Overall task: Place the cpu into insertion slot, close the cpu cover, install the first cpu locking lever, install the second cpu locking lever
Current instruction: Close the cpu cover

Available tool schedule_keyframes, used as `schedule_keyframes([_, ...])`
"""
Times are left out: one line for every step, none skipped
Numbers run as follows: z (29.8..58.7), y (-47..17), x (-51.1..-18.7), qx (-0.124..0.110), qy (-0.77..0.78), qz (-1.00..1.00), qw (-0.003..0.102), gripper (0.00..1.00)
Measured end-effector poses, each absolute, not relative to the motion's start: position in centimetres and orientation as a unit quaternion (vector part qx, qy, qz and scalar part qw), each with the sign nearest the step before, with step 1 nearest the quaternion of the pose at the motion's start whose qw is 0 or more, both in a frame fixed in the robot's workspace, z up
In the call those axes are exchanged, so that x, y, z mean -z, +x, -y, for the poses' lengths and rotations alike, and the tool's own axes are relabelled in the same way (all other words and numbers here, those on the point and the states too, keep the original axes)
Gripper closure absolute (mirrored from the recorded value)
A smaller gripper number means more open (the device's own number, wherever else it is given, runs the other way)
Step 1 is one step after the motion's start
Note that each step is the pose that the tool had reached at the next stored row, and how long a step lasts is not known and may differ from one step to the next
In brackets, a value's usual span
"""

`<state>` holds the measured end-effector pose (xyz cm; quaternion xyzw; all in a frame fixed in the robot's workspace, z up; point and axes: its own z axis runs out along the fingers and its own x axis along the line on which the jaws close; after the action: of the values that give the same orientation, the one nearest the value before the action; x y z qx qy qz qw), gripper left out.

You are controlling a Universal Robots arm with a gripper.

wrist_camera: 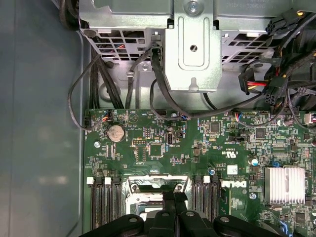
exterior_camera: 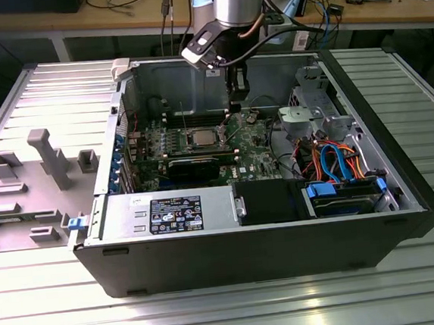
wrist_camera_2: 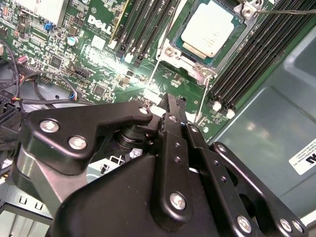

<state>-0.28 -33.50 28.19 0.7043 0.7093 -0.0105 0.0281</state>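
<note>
The cpu (wrist_camera_2: 211, 28), a small square chip with a silvery top, lies in the insertion slot (exterior_camera: 203, 138) on the green board. The cpu cover (wrist_camera_2: 180, 53) seems to lie flat as a metal frame around the chip. A thin wire locking lever (wrist_camera_2: 158, 61) slants along the socket's side, and another lever (exterior_camera: 183, 117) stands up from the board. My gripper (wrist_camera_2: 170, 101) (exterior_camera: 239, 92) (wrist_camera: 173, 197) hangs above the board, a little to the exterior view's right of the socket. It is shut with nothing between its fingers. In the first wrist view its fingers hide part of the socket frame (wrist_camera: 158, 183).
Long black memory slots (wrist_camera_2: 247, 64) flank the socket on both sides. A metal drive cage (wrist_camera: 192, 49) with black cables (wrist_camera: 163, 98) stands close by. A long black card (exterior_camera: 193, 164) and the case walls (exterior_camera: 247, 243) bound the board. A grey fixture (exterior_camera: 45, 158) sits outside the case.
</note>
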Motion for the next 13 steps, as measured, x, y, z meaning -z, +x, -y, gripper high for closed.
schedule_keyframes([33.50,-0.26,-28.19,0.011,0.704,-0.709,0.028,0.89])
schedule_keyframes([33.50,-0.24,-28.19,0.011,0.704,-0.709,0.028,0.89])
schedule_keyframes([33.50,-0.19,-28.19,0.011,0.704,-0.709,0.028,0.89])
schedule_keyframes([33.50,-0.19,-28.19,0.011,0.704,-0.709,0.028,0.89])
schedule_keyframes([33.50,-0.18,-28.19,0.011,0.704,-0.709,0.028,0.89])
schedule_keyframes([33.50,-0.18,-28.19,0.011,0.704,-0.709,0.028,0.89])
schedule_keyframes([33.50,-0.18,-28.19,0.011,0.704,-0.709,0.028,0.89])
schedule_keyframes([33.50,-0.18,-28.18,0.011,0.704,-0.709,0.028,0.89])
schedule_keyframes([33.50,-0.18,-28.18,0.011,0.704,-0.709,0.028,0.89])
schedule_keyframes([33.50,-0.18,-28.18,0.011,0.704,-0.709,0.028,0.89])
schedule_keyframes([33.50,-0.18,-28.18,0.011,0.704,-0.709,0.028,0.89])
schedule_keyframes([33.50,-0.17,-28.17,0.010,0.704,-0.709,0.028,0.89])
schedule_keyframes([33.49,-0.08,-28.12,0.010,0.704,-0.709,0.028,0.89])
